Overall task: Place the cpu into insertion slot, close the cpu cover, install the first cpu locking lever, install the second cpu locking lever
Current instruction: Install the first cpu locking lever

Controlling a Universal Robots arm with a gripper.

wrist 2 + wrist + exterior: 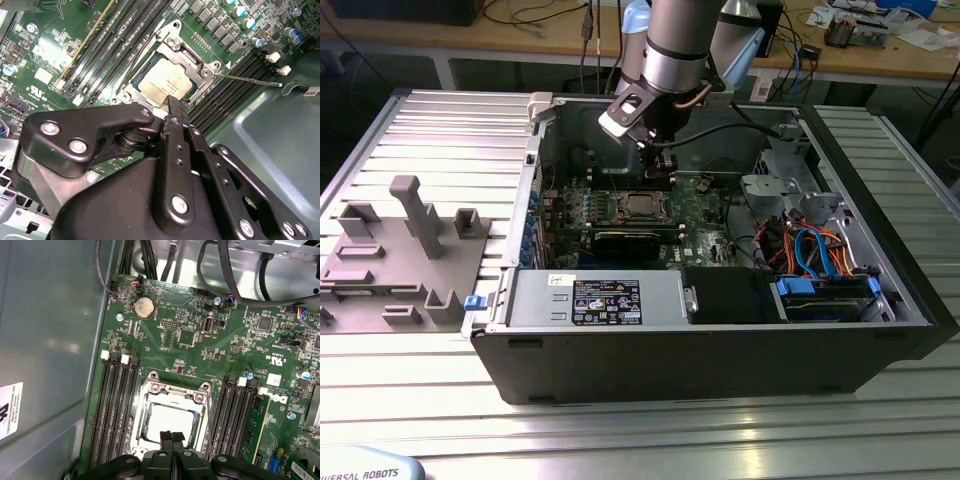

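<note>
One cpu (165, 85) is seated flat in the socket of the motherboard (190, 335). Its pale metal top is framed by one cpu cover (174, 392), which is folded down around it. Two thin wire rods are counted at the socket in the second wrist view. One locking lever (247, 80) is stuck out from a socket corner across the memory slots. The other locking lever (146, 59) is laid along the opposite side of the socket. Whether either is latched cannot be told.

The gripper (172, 436) is held right at one edge of the cover. Its two jaws are pressed together with nothing between them, and whether the cover is touched cannot be told.

Two banks of memory slots (117, 410) are set beside the socket, one on each side. One coin cell (144, 306) is mounted beyond the socket, near the board's edge by the black cables.

In the exterior view, the board is housed in one open computer case (720, 350), which is laid on its side on a ribbed metal surface (620, 440). One grey fixture (400, 250) is placed on that surface, on the exterior view's left of the case.
</note>
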